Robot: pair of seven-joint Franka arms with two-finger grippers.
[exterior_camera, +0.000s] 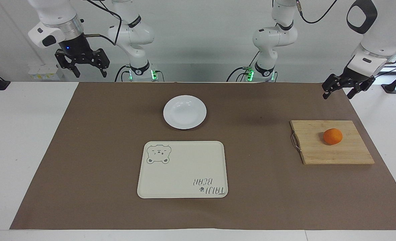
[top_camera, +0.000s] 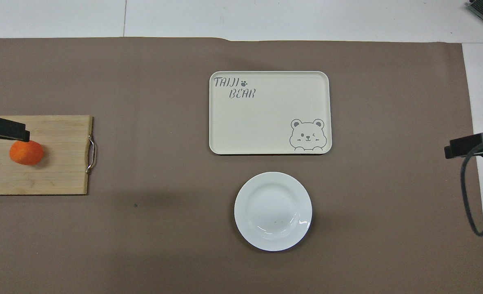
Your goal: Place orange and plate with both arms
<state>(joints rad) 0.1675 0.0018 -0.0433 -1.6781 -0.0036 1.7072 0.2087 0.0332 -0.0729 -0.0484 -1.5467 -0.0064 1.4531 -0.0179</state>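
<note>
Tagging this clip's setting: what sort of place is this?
Most likely a robotics lab: two arms bolted at a white table under a brown mat, with staged props, a bear-printed tray and a cutting board.

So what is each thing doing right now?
orange: resting on the cutting board, not held.
plate: empty, on the brown mat.
bear tray: empty.
left tool: open, raised, holding nothing.
right tool: open, raised, waiting.

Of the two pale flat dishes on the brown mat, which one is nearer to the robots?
The round white plate. The rectangular cream tray with the bear drawing lies farther from the robots.
</note>
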